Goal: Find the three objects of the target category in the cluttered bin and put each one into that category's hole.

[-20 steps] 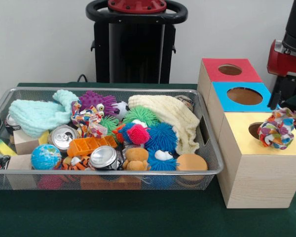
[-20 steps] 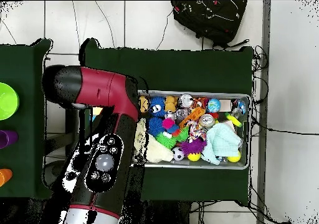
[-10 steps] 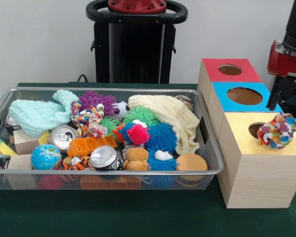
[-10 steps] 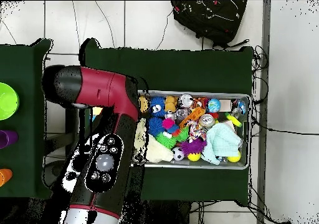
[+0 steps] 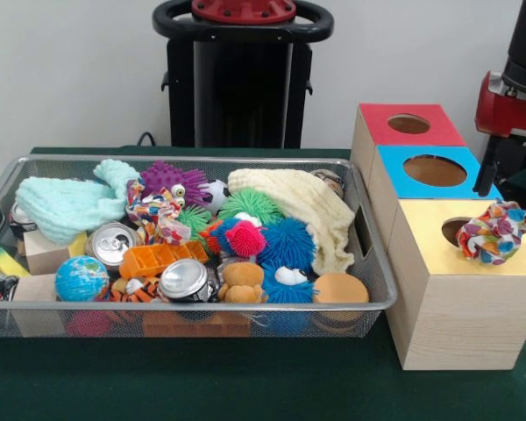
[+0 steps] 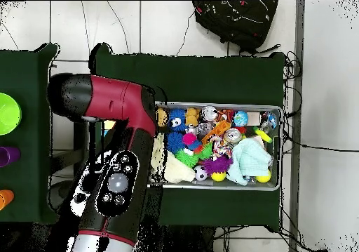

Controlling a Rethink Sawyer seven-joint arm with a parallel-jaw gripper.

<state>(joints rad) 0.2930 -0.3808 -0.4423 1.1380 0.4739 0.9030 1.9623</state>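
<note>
We are dropping the rope toy [image 5: 495, 232] into the yellow box's hole [image 5: 456, 231]. The claw is open.

Red arm [image 6: 112, 151] bent at elbow
</note>
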